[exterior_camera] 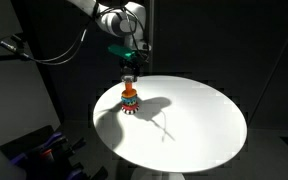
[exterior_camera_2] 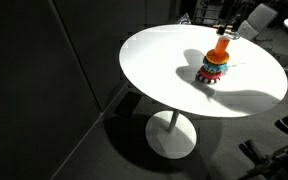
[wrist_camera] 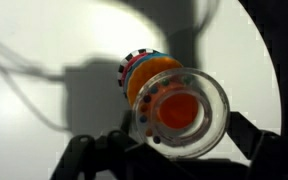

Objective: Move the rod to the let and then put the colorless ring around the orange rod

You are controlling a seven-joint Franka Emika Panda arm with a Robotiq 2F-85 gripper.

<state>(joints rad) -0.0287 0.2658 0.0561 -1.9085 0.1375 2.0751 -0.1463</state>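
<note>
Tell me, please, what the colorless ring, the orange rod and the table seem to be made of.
The colorless ring: likely clear glossy plastic; orange shows through it and its rim catches highlights. The orange rod: probably smooth moulded plastic, given its even, saturated colour. The table: smooth white top, perhaps laminate or paint; unclear.

A spotlit white table (exterior_camera: 199,115) glares amid darkness, shadows sharp.
</note>
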